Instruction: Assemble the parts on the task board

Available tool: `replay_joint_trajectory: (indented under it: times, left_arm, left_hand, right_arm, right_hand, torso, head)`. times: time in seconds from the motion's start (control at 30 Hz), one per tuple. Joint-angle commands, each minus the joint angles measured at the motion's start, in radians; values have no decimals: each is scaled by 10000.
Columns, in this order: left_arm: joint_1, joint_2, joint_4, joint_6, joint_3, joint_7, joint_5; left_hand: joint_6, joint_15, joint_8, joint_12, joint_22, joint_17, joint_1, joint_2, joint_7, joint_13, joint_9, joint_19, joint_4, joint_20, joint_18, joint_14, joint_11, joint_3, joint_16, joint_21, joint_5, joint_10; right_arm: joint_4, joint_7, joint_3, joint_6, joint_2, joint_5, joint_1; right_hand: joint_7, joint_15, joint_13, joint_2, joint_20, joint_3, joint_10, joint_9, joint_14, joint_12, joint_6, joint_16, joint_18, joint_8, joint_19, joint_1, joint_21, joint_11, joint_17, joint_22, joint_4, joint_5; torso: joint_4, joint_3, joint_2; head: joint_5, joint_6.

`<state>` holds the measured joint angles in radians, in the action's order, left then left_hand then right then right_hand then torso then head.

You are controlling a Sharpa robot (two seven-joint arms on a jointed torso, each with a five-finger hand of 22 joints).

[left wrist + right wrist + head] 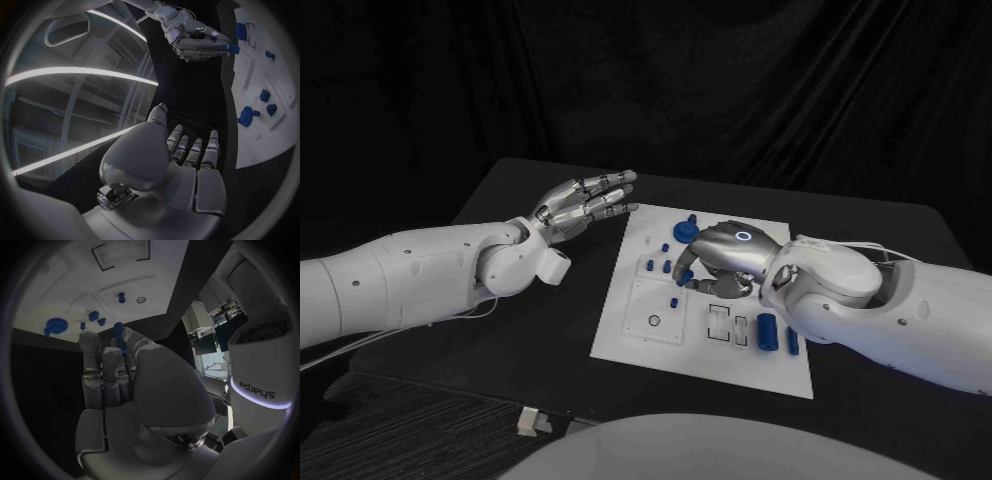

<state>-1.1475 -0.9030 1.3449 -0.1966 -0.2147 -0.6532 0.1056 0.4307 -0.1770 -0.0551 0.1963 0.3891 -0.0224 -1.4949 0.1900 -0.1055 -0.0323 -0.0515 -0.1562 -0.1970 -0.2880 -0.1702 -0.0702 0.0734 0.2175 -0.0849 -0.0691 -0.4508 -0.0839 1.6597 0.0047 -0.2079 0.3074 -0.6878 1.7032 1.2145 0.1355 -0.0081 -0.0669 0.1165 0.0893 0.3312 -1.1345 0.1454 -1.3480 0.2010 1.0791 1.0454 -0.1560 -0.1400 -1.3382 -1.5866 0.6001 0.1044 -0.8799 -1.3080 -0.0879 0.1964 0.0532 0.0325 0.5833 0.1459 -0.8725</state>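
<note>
- Head view shows the right hand [721, 262] well above the middle of the white task board [625, 340], fingers curled in.
- Right wrist view shows a slim blue peg [119, 335] pinched upright between those fingers; the right hand is clamped on it.
- Left hand [583, 208] hovers off the board's far-left corner, fingers apart and holding nothing, palm turned toward the board.
- My reading of the step: the peg is being carried to its seat, insertion not yet done. The next move calls for lining the peg up square over a matching hole and pressing straight down.
- Other parts sit on the board: a round blue knob [685, 230] near the far edge, small blue pieces [651, 265] left of the right hand, and a blue cylinder [766, 331] near the right edge, close to the right forearm.
- Rectangular recesses [727, 324] and a small ring hole [655, 321] lie in the board's near half.
- Room is tight beside the blue cylinder; the dark tabletop [516, 330] left of the board is open for the left arm.
</note>
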Motion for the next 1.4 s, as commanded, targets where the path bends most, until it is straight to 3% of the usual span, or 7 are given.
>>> replay_joint_trajectory:
  times: [0.03,0.23,0.4,0.77,1.17,1.4]
  left_arm:
    - [27,11,47,-145,10,-137,-62]
    - [39,31,52,-134,11,-157,-62]
    - [42,62,40,-130,11,-159,-62]
    - [44,94,-7,-135,12,-163,-62]
    - [53,142,-89,-160,12,-155,-62]
    - [60,171,-120,-185,12,-153,-62]
  left_hand:
    - [-20,-49,-22,31,-19,-7,-93,52,-39,-10,3,-33,70,9,-62,24,57,-14,-23,-41,-62,0]
    - [-33,-50,-17,22,-30,-5,-80,70,-40,-8,6,-28,62,9,-60,32,57,-17,-17,-38,-63,7]
    - [-42,-50,-14,19,-46,-4,-68,80,-40,-8,7,-21,56,11,-59,37,57,-18,-15,-34,-60,11]
    - [-45,-50,-13,19,-39,-5,-62,86,-40,-8,8,-23,53,11,-58,35,57,-19,-19,-34,-61,12]
    - [-51,-52,-11,5,-50,-4,-54,99,-40,-6,8,-19,50,11,-56,39,56,-22,-18,-32,-63,21]
    - [-62,-53,-9,0,-41,-4,-51,104,-40,-5,10,-23,50,11,-56,41,56,-24,-16,-33,-64,25]
  right_arm:
    - [-357,-276,5,-463,488,500,-251]
    - [-930,-245,6,-601,1218,674,-623]
    - [-1244,-245,6,-854,1563,716,-816]
    - [-1374,-212,7,-1214,1729,734,-948]
    - [-1358,-182,7,-1445,1723,736,-1091]
    - [-1475,-181,6,-1437,1774,736,-1174]
  right_hand:
    - [17,-26,-20,13,-24,40,-384,9,-9,-46,-91,-33,86,44,58,68,-34,-321,0,-679,31,-43]
    - [20,-23,-20,21,-21,39,-385,10,-39,-55,-97,26,96,52,44,87,29,-318,-78,-690,26,-55]
    - [25,-19,-18,43,-18,43,-371,8,-20,-80,-129,-40,74,79,78,99,-111,-312,7,-659,33,-57]
    - [36,-9,-16,63,-12,53,-356,6,-6,-112,-169,-74,67,114,98,124,-159,-301,42,-647,36,-50]
    - [36,-9,-23,65,-10,72,-377,9,-1,-115,-177,-82,68,127,101,115,-147,-304,45,-648,54,-18]
    - [36,-11,-32,67,-10,85,-410,14,8,-109,-173,-102,63,132,112,110,-166,-310,65,-644,69,0]
  torso:
    - [-25,-2,-3]
    - [-28,-10,-28]
    - [8,-12,-2]
    - [6,7,17]
    - [-30,-19,6]
    - [-27,-15,9]
  head:
    - [8,-2]
    - [45,-2]
    - [37,-2]
    - [61,-2]
    - [79,-2]
    - [89,-2]
